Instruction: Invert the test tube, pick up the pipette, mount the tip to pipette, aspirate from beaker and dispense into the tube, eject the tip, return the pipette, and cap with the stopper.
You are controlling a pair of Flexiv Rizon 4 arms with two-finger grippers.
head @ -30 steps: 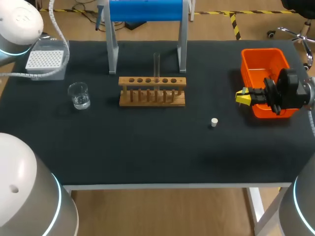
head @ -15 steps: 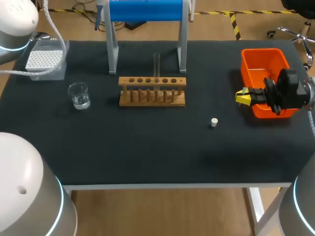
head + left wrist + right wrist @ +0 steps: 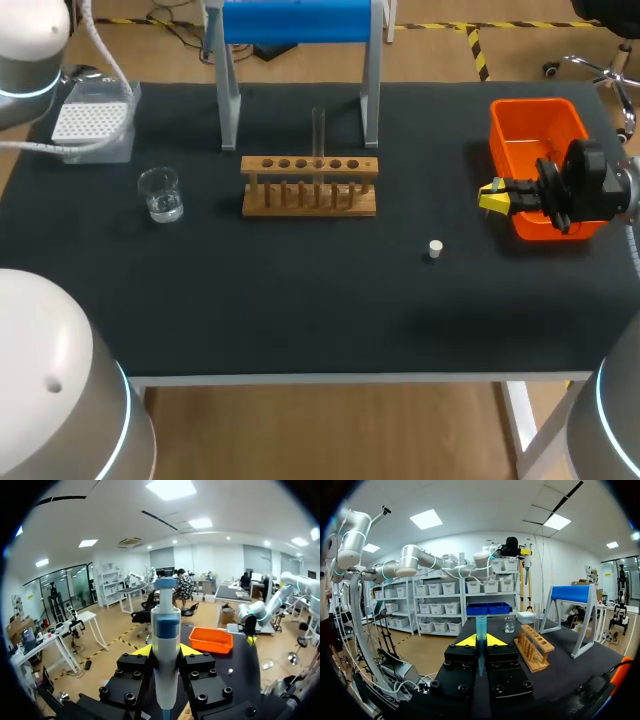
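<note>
Left end effector (image 3: 165, 650) clamps the pipette (image 3: 165, 625); right end effector (image 3: 493, 197), at the table's (image 3: 300, 295) right edge, clamps a tip (image 3: 480, 625).

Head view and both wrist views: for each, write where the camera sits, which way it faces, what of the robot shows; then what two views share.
Head view: above and behind, looking down on the table; left arm, right hand by the orange bin.
Left wrist view: on the left wrist, facing the orange bin; left hand shut on the pipette.
Right wrist view: on the right wrist, facing the test tube rack; right hand shut on a pipette tip.
Shared: orange bin, head and left wrist.
</note>
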